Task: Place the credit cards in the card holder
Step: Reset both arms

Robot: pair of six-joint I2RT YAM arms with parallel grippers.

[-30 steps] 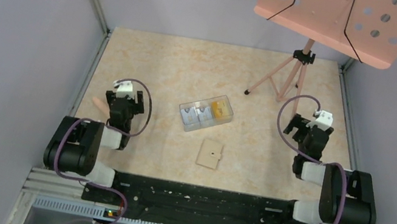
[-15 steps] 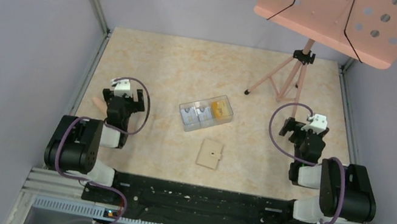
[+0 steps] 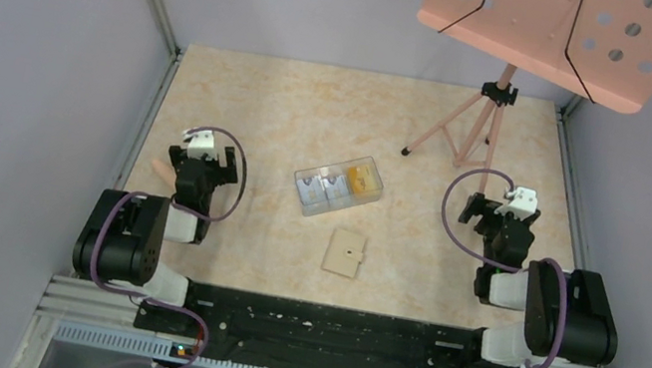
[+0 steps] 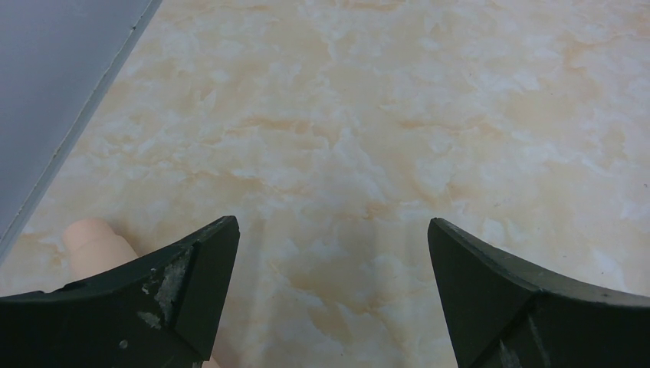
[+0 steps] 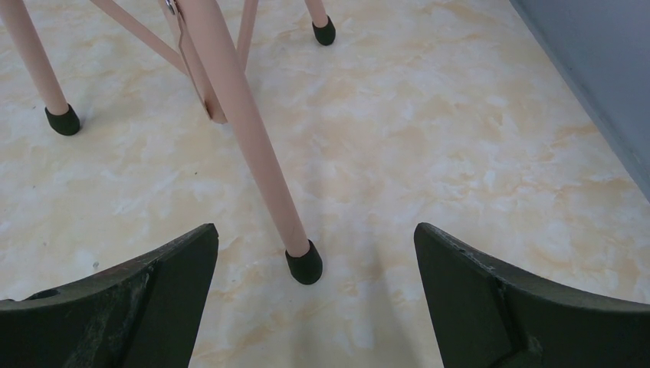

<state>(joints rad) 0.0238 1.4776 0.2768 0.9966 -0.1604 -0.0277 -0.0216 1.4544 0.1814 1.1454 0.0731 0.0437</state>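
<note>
Right gripper (image 3: 476,211) shifted inward, marbled beige table (image 3: 295,108), grey walls (image 3: 23,40), pink tripod (image 5: 249,130)

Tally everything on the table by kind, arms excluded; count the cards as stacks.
Card holder: 1
Clear box: 1
White-and-blue card stacks: 2
Yellow-orange card stack: 1
Music stand: 1
Peach cylinder: 1
Total: 7

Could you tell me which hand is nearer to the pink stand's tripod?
Right. The right hand sits just short of the tripod, one foot showing between its open fingers; the left hand is across the table by the left wall.
</note>
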